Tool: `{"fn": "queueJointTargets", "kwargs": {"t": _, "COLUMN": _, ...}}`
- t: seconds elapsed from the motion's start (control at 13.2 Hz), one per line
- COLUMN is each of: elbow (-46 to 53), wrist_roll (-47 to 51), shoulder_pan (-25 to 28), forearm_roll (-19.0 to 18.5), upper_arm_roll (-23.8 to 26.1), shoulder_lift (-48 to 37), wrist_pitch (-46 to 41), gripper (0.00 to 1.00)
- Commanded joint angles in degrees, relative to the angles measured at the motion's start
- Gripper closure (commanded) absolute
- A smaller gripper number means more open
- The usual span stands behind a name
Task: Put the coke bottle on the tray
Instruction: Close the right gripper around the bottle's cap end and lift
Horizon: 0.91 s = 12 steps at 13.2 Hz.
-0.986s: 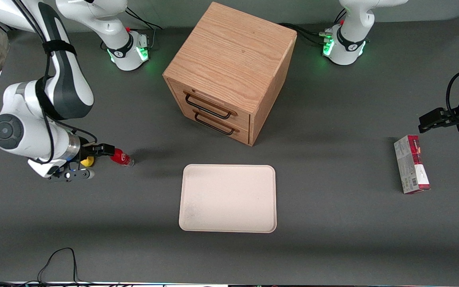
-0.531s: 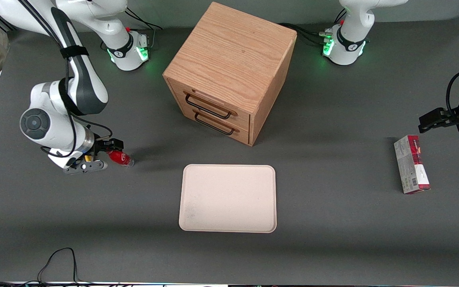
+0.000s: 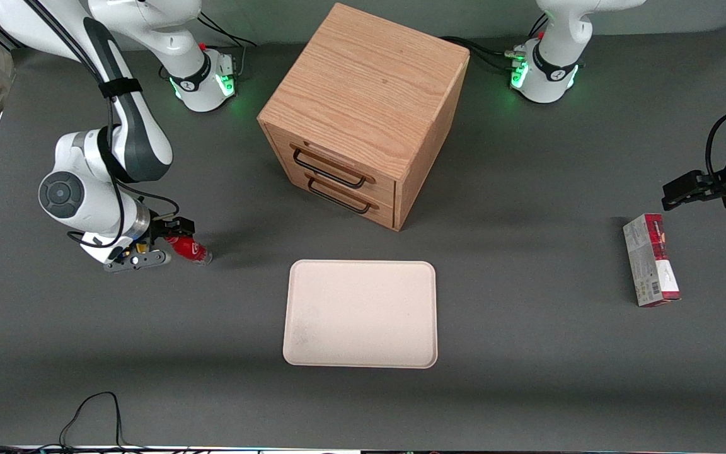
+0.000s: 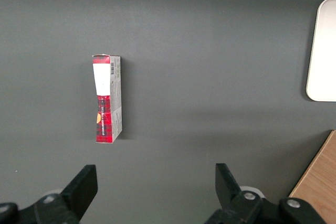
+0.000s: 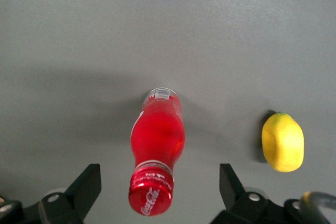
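Dark grey table (image 3: pixel 527 378), cream tray (image 3: pixel 360 313) lying flat on it.
The gripper (image 5: pixel 157 187), spread wide, has been lowered over the coke bottle (image 5: pixel 156 148); nothing is held.

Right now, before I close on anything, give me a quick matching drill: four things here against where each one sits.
Things:
1. bottle
2. tray
3. carton
4. gripper

Places:
A. toward the parked arm's end of the table
B. open, straddling the bottle's cap end
C. in front of the cabinet drawers, nearer the camera
D. standing on the table beside the lemon

Pairs: 1-D, 2-C, 3-A, 4-B
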Motion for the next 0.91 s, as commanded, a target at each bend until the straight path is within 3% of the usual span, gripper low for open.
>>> {"fn": "queueJointTargets", "kwargs": {"t": 0.0, "elbow": -1.8, "wrist_roll": -1.2, "shoulder_pan": 0.3, "forearm_roll": -0.7, "upper_arm_roll": -0.4, "shoulder_lift": -2.0, "wrist_pitch": 0.4, "gripper": 0.02}}
{"fn": "queueJointTargets", "kwargs": {"t": 0.08, "elbow": -1.8, "wrist_roll": -1.2, "shoulder_pan": 0.3, "forearm_roll": -0.7, "upper_arm_roll": -0.3, "shoulder_lift": -2.0, "wrist_pitch": 0.4, "gripper": 0.05}}
{"fn": "queueJointTargets", "kwargs": {"t": 0.15, "elbow": -1.8, "wrist_roll": -1.2, "shoulder_pan": 0.3, "forearm_roll": -0.7, "upper_arm_roll": -0.3, "shoulder_lift": -2.0, "wrist_pitch": 0.4, "gripper": 0.24}}
{"fn": "queueJointTargets", "kwargs": {"t": 0.23, "elbow": -1.8, "wrist_roll": -1.0, "shoulder_pan": 0.3, "forearm_roll": -0.6, "upper_arm_roll": -0.4, "shoulder_lift": -2.2, "wrist_pitch": 0.3, "gripper": 0.99}}
{"fn": "queueJointTargets", "kwargs": {"t": 0.83, "elbow": -1.2, "wrist_roll": -0.5, "shoulder_pan": 0.3, "forearm_roll": -0.6, "upper_arm_roll": -0.4, "shoulder_lift": -2.6, "wrist_pitch": -0.6, "gripper": 1.00}}
